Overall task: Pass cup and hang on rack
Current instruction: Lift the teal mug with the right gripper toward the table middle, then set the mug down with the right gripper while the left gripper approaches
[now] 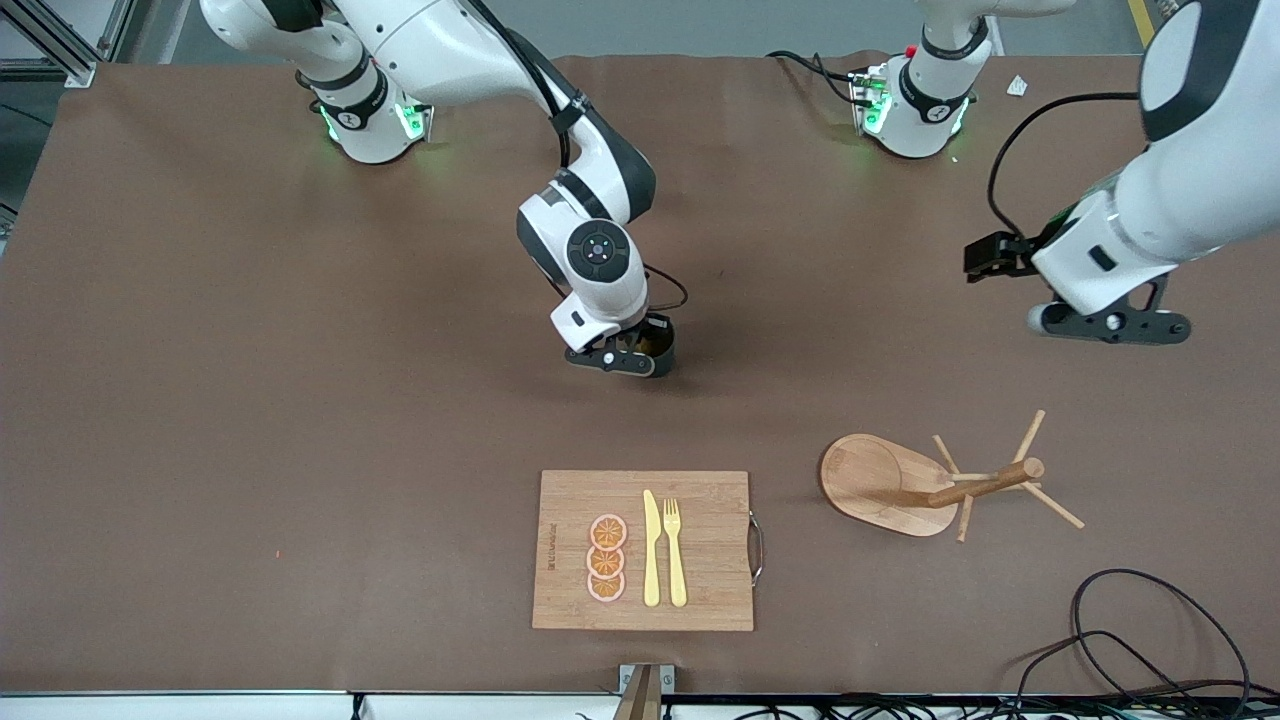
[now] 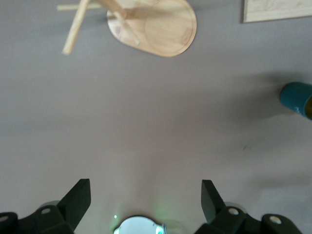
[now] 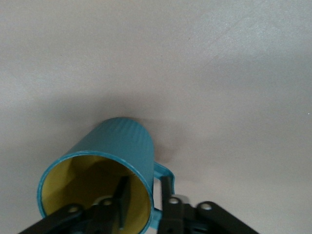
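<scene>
Right gripper point(image 1: 640, 352) is down at table centre, at the cup point(image 1: 657, 345). In the right wrist view one finger point(image 3: 123, 195) sits inside the cup point(image 3: 112, 146) against the yellowish interior. The other finger is outside the wall, just beside the handle point(image 3: 163, 171). A gap shows on both sides of the wall, so the claw reads as released and only straddles the rim without clamping it. The cup looks upright with its base on the brown table point(image 1: 250, 400), mouth up.

Left gripper point(image 1: 1110, 325) hangs over the left arm's end of the table, roughly 3 o'clock from the cup in the front view, well apart from it. Its fingers point(image 2: 78, 195) are spread wide with nothing between them, and the arm is moving. Its wrist view catches the cup point(image 2: 296, 97) at the frame edge, plus the rack point(image 2: 161, 24).

The rack point(image 1: 850, 470) is at about 4 o'clock from the cup and 7 o'clock from the left gripper, nearer the front camera than both. It has an oval bamboo base, a central post point(image 1: 985, 485) and thin pegs fanning out. Nothing hangs on it.

The cutting board point(image 1: 700, 600) lies at 6 o'clock from the cup, near the table's front edge, with the rack at its 3 o'clock. On it are three orange slices point(image 1: 606, 558), a yellow knife point(image 1: 651, 550) and a yellow fork point(image 1: 674, 550), side by side. Black cables point(image 1: 1150, 640) loop at 5 o'clock from the rack.
</scene>
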